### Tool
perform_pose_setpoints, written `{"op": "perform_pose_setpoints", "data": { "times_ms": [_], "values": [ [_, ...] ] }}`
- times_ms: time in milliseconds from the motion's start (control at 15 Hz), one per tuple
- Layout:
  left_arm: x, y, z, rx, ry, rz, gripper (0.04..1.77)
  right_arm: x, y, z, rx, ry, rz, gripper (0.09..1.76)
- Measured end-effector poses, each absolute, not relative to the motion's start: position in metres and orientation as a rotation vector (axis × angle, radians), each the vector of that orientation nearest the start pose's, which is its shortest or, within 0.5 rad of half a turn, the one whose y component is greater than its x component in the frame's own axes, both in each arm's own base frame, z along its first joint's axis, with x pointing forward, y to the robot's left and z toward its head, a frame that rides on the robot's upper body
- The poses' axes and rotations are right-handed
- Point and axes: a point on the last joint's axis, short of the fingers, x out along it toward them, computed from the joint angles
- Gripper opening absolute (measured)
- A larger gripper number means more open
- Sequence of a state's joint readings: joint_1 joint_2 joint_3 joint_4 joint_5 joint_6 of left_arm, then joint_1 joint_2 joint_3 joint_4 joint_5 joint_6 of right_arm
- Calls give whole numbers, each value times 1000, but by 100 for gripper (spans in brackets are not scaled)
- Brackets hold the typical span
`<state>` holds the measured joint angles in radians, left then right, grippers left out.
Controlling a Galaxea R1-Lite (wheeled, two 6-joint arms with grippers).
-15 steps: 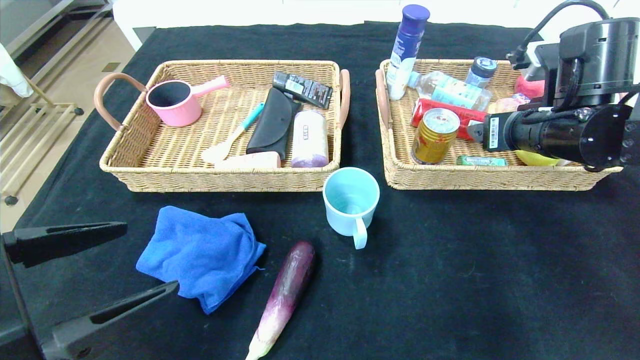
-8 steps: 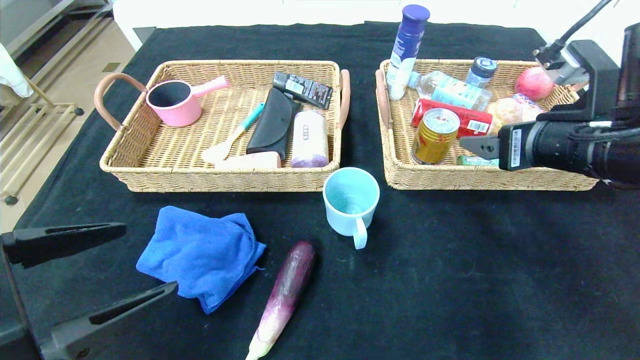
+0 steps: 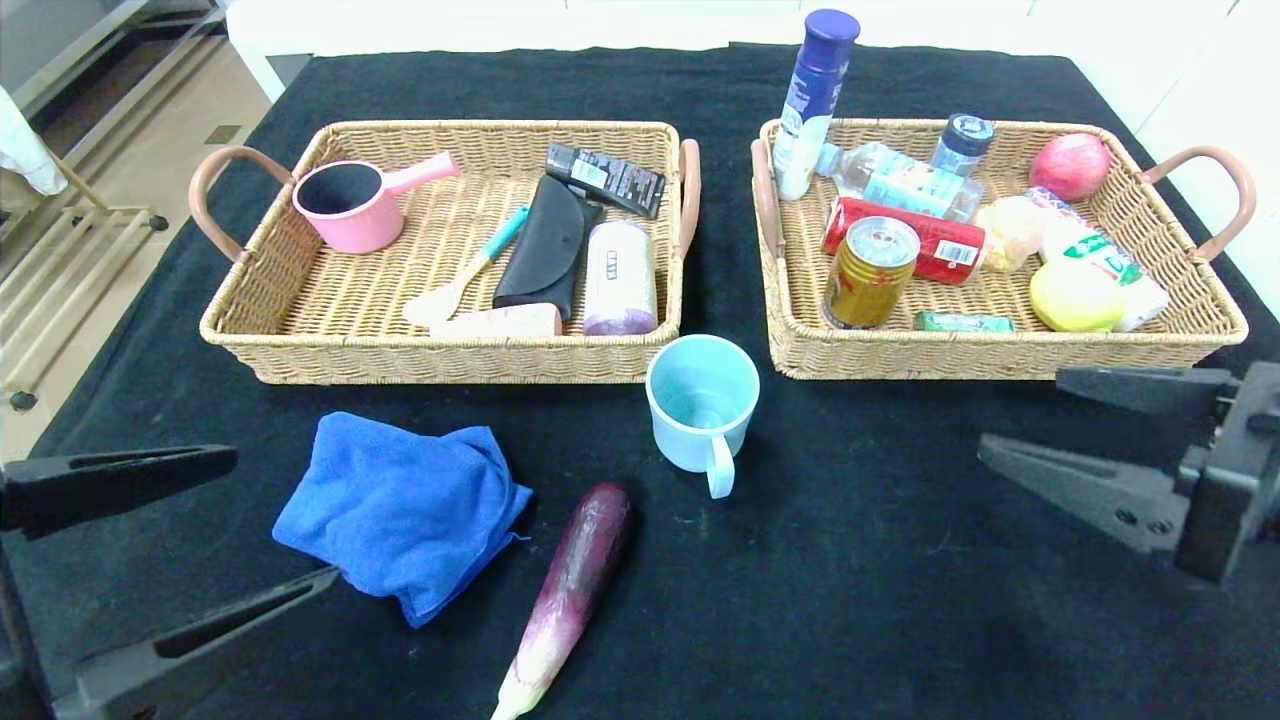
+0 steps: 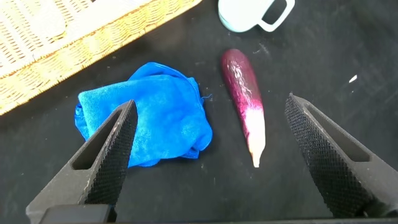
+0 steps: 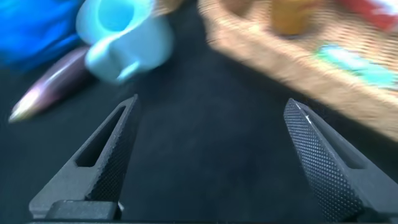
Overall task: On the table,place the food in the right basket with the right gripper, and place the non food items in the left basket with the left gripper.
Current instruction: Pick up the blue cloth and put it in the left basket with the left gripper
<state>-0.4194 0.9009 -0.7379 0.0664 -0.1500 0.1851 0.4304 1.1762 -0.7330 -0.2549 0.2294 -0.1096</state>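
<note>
On the black table lie a blue cloth (image 3: pixel 400 510), a purple eggplant (image 3: pixel 575 575) and a light blue mug (image 3: pixel 700 400). The left basket (image 3: pixel 230 330) holds a pink pot, a spatula, a black case and other non-food items. The right basket (image 3: pixel 1000 357) holds a gold can, bottles, an apple, a yellow fruit and packets. My left gripper (image 3: pixel 287 518) hangs open at the near left, by the cloth (image 4: pixel 149 121) and eggplant (image 4: pixel 245 102). My right gripper (image 3: pixel 1020 412) is open and empty in front of the right basket.
A tall blue-capped bottle (image 3: pixel 815 100) leans at the right basket's far left corner. The mug (image 5: pixel 127 37) stands between the two baskets' front corners. Bare black cloth (image 3: pixel 900 600) spreads across the near right of the table. The table's left edge drops to the floor.
My right arm has pulled back from over the right basket to the table in front of it, uncovering the yellow fruit and packet. Its jaws have spread a little wider. The left arm stays put.
</note>
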Motion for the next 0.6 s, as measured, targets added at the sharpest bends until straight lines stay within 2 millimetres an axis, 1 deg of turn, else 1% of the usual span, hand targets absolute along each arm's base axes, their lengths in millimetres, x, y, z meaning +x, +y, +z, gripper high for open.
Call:
{"op": "perform_pose_setpoints", "data": {
  "times_ms": [133, 267, 400, 600],
  "values": [
    [87, -43, 256, 210, 184, -587, 172, 140, 73, 241, -139, 122, 757, 168],
    [88, -43, 255, 209, 193, -587, 172, 127, 70, 234, -136, 97, 840, 169],
    [89, -43, 253, 213, 214, -583, 172, 118, 66, 231, -131, 73, 903, 169],
    [91, -42, 255, 226, 232, -519, 172, 111, 62, 222, -138, 76, 931, 170]
  ]
}}
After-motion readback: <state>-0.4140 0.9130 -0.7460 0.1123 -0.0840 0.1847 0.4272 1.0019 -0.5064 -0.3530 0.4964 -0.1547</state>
